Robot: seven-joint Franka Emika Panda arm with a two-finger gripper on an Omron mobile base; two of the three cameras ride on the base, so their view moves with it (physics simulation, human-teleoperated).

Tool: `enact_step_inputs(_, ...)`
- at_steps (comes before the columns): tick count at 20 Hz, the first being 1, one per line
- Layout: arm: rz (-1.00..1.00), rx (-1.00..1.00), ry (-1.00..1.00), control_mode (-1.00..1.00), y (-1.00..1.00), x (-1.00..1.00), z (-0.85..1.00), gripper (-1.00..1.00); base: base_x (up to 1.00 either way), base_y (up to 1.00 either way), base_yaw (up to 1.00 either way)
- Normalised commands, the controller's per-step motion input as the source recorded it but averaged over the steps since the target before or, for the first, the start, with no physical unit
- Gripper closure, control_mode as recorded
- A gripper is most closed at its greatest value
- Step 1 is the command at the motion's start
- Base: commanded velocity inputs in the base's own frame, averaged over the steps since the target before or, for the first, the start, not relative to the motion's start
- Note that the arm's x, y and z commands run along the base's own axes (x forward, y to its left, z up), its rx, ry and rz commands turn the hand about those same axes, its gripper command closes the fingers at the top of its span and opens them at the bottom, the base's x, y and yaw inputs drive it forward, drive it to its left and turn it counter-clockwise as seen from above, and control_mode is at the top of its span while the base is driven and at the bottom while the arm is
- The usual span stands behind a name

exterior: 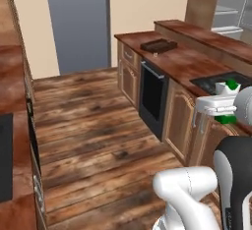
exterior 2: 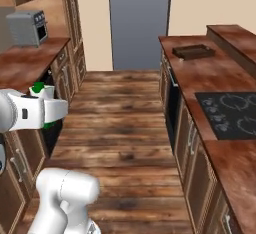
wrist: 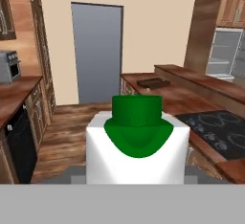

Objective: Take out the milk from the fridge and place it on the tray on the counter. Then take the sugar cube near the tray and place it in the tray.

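Milk (wrist: 137, 141) is in my jaws, which are closed on the carton's sides and carry it in the air above the wooden floor, out in the aisle of the kitchen. In the left base view the carton (exterior: 227, 101) shows its green top just beyond the white hand, over the bench (exterior: 197, 64) edge near the black cooktop (exterior: 221, 82). In the right base view its green top (exterior 2: 41, 90) peeks above the hand.

I judge the first half of the job to be under way: the carton is out of the fridge (wrist: 225, 50), which stands open well behind and to the side of the tray, and it is now being carried toward the tray (exterior: 158, 45).

From the tray, I am still well apart, back past the cooktop and the oven front. The next move calls for travel along the bench until the tray lies under the carton, then a lowering so the base lands flat inside the rim before I let go.

The carton stands upright, its long axis vertical, green gabled top up. Its ridge seems to run across my hand view.

I cannot make out the sugar cube near the tray from here.
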Motion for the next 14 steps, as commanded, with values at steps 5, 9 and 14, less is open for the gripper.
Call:
enact_step_inputs(5, 0.00, 0.00, 0.00, 1.00, 0.00, 0.00, 0.00, 1.00, 1.00, 0.35, -0.12)
enact_step_inputs(9, 0.00, 0.00, 0.00, 1.00, 0.00, 0.00, 0.00, 1.00, 1.00, 0.32, -0.15)
enact_step_inputs(14, 0.00, 0.00, 0.00, 1.00, 0.00, 0.00, 0.00, 1.00, 1.00, 0.17, -0.17)
